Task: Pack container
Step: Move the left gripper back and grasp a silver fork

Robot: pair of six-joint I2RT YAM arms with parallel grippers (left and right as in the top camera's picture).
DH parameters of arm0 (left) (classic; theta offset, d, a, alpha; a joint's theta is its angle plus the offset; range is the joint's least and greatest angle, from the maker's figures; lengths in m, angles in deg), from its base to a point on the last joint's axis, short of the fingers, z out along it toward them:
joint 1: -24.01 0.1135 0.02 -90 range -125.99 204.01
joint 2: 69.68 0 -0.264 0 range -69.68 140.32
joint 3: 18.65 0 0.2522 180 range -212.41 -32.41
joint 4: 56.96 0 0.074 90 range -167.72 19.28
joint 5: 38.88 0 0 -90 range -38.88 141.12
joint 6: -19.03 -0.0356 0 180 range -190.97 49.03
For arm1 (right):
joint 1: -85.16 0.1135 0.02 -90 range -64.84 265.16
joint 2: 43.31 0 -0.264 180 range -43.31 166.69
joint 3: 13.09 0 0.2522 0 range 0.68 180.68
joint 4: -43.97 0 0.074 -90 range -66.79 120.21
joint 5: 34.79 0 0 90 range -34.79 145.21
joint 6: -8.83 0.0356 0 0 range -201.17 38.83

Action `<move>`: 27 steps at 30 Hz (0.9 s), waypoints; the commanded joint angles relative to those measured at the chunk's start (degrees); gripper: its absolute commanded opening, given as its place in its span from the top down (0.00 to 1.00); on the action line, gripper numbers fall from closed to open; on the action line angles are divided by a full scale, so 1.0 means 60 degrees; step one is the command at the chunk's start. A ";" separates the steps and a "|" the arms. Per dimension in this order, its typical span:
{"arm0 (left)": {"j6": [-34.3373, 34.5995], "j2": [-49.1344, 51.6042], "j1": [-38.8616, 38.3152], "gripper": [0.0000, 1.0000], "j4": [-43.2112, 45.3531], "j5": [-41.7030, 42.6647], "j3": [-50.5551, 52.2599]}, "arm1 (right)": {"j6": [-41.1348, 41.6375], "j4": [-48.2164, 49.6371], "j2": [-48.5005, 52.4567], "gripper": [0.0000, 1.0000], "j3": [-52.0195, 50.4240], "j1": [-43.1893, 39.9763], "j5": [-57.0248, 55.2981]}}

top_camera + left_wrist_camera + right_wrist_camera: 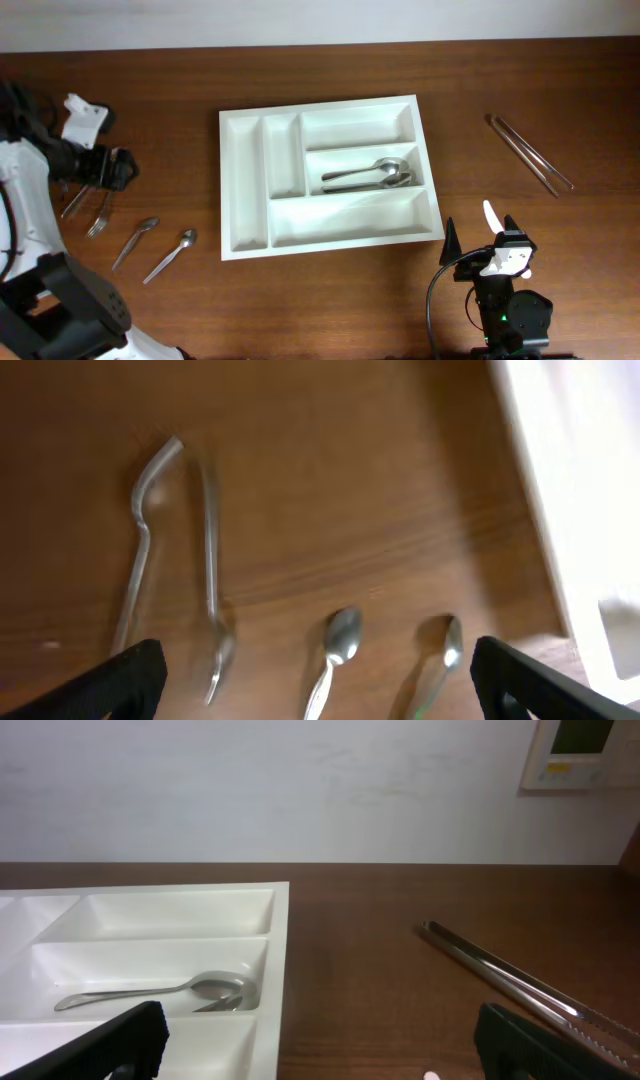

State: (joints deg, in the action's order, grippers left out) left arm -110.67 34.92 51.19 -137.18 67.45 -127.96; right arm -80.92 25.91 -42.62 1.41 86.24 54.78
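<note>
Container (245,190) sits mid-surface (330,300), between the 2 arms.

Left gripper (120,168): jaws spread wide, nothing in them, hovering over the loose cutlery on the left. Right gripper (480,238): jaws also released and empty, parked near the container's front right corner.

Risks from here, as I read it:
- The forks (90,212) lie just beside each other, right by the left gripper. A wide pinch could catch both or kick 1 away.
- Everything is thin, flat metal on smooth wood. The jaws could skate off or push a piece instead of lifting it.
- The tongs (530,153) are long and may not fit a crosswise compartment. Dropped at an angle, they would bridge the dividers.
- The middle crosswise compartment already holds the packed spoons (370,176). More dropped on top could pile up and ride over the wall.

Count:
- 1 container, 5 compartments: 2 narrow lengthwise, 3 wide crosswise
- packed spoons: at least 2; they overlap, so I can't confirm more
- loose spoons (135,243): 2, left of the container
- forks: 2
- tongs: 1, well off to the right
</note>
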 commanded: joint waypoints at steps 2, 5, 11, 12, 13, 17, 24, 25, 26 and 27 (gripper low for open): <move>-0.0189 -0.0007 0.0000 0.01 0.1555 0.0007 0.1818 | 0.0117 -0.0040 -0.0073 0.01 -0.0069 -0.0076 -0.0117; -0.0189 -0.0007 0.0000 0.01 0.2204 -0.0546 0.2448 | 0.0117 -0.0040 -0.0073 0.01 -0.0069 -0.0076 -0.0117; -0.0178 -0.0007 0.0000 0.00 0.2994 -0.1654 0.2929 | 0.0117 -0.0040 -0.0073 0.01 -0.0069 -0.0076 -0.0117; -0.0178 -0.0007 0.0000 0.01 0.3100 -0.1781 0.2929 | 0.0117 -0.0040 -0.0073 0.01 -0.0069 -0.0076 -0.0117; -0.0171 -0.0007 0.0000 0.02 0.3184 -0.1883 0.2929 | 0.0117 -0.0040 -0.0073 0.01 -0.0069 -0.0076 -0.0117; 0.0076 0.0098 0.0000 0.07 0.3552 -0.2350 0.2929 | 0.0117 -0.0040 -0.0073 0.01 -0.0069 -0.0076 -0.0117; 0.0193 0.0907 0.0000 0.30 0.3643 -0.2554 0.2929 | 0.0117 -0.0040 -0.0073 0.01 -0.0069 -0.0076 -0.0117; 0.0186 0.1038 0.0000 0.31 0.3650 -0.2565 0.2929 | 0.0117 -0.0040 -0.0073 0.01 -0.0069 -0.0076 -0.0117; 0.0186 0.1147 0.0000 0.34 0.3668 -0.2637 0.2929 | 0.0117 -0.0040 -0.0073 0.01 -0.0069 -0.0076 -0.0117; 0.0186 0.1253 0.0000 0.36 0.3697 -0.2703 0.2929 | 0.0117 -0.0040 -0.0073 0.01 -0.0069 -0.0076 -0.0117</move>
State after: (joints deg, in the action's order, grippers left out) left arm -109.86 40.23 51.23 -115.39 52.48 -110.63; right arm -80.89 25.91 -42.62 1.41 86.24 54.80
